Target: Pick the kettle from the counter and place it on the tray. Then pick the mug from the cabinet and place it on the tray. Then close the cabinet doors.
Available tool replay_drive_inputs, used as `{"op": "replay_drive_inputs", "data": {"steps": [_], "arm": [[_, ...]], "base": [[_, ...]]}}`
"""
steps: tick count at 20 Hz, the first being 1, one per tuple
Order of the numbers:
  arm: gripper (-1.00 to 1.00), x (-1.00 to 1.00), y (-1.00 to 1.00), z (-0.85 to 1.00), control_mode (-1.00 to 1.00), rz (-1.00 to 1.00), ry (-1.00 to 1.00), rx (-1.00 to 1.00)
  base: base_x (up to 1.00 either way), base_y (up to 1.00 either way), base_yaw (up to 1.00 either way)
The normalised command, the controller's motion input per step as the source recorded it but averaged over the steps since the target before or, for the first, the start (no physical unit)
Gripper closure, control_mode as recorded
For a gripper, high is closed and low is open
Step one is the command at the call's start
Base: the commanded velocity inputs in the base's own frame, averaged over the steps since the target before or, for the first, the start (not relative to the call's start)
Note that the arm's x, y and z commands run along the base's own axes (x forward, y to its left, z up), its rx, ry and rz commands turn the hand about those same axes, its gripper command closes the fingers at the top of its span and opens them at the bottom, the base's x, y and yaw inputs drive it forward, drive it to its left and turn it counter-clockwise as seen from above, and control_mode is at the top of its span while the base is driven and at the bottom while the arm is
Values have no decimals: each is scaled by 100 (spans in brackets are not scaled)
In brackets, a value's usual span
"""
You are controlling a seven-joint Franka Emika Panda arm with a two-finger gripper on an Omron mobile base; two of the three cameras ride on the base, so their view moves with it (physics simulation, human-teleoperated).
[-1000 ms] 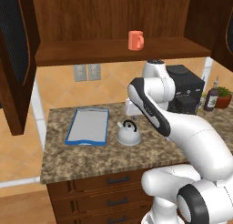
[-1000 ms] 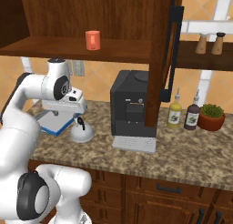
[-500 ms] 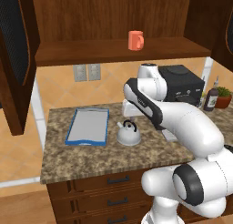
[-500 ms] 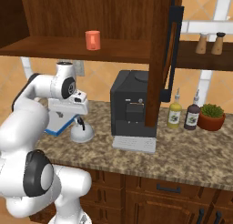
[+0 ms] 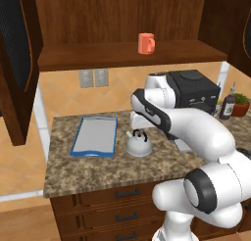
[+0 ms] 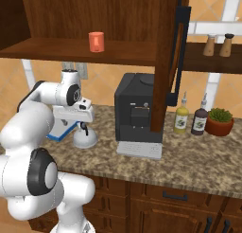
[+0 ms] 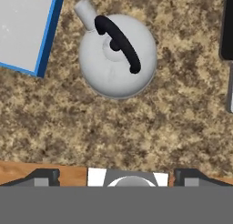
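The kettle [image 6: 84, 138] sits on the tabletop [image 6: 189, 163] beside the tray [image 6: 63, 129], under the arm's hand; the mug [image 6: 96, 41] stands on the cabinet shelf [image 6: 56, 49].

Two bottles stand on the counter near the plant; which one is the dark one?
The dark bottle stands right beside the potted plant; the yellow bottle stands nearer the coffee machine.

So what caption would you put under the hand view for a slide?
Open tool above the silver kettle on the granite counter, blue-rimmed tray alongside.
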Motion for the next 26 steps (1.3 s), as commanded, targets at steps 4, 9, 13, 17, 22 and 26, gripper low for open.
{"op": "replay_drive_inputs", "data": {"steps": [4, 9, 13, 17, 22, 26], "arm": [[-100, 0, 0, -13, -100, 3, 0, -1], [-100, 1, 0, 0, -100, 13, 0, -1], [-100, 7, 0, 0, -100, 13, 0, 0], [-100, 13, 0, -4, -100, 12, 0, 0], [-100, 20, 0, -10, -100, 10, 0, 0], [-100, 22, 0, -10, -100, 12, 0, 0]], "base": [[0, 0, 0], [0, 0, 0], [0, 0, 0], [0, 0, 0], [0, 0, 0], [0, 0, 0]]}}
